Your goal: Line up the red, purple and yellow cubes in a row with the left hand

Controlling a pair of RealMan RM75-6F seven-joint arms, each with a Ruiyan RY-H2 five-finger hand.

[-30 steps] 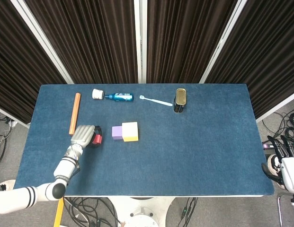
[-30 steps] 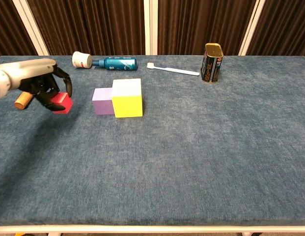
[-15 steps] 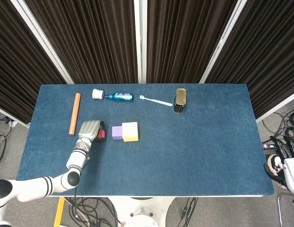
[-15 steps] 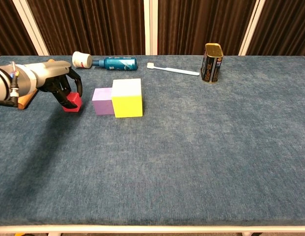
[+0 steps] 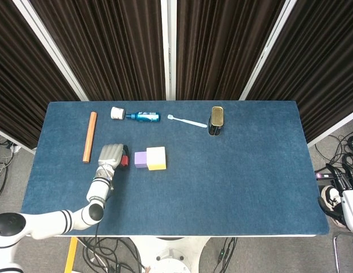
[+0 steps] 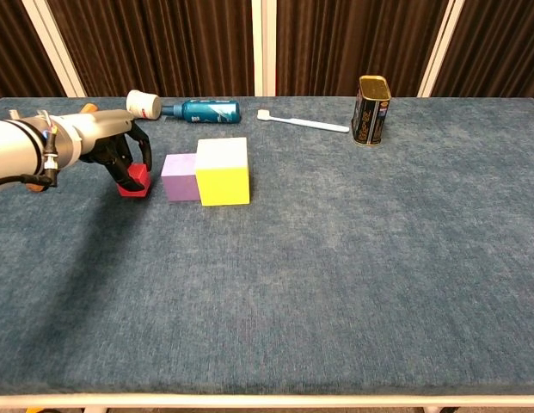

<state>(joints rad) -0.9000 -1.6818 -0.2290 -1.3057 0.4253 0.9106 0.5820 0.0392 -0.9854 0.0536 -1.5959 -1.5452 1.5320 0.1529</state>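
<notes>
My left hand holds the small red cube, fingers curled over it, at the left of the table. The red cube sits just left of the purple cube, with a small gap between them. The larger yellow cube touches the purple cube's right side. Whether the red cube rests on the cloth or hangs just above it, I cannot tell. My right hand shows only partly, off the table at the right edge of the head view.
An orange rod lies left of my hand. Along the back are a blue bottle, a white cup, a white toothbrush and a dark tin can. The blue cloth table spreads to the right.
My left hand carried the red cube rightward, from well left of the purple cube to just beside it. Purple and yellow cubes stayed put.
</notes>
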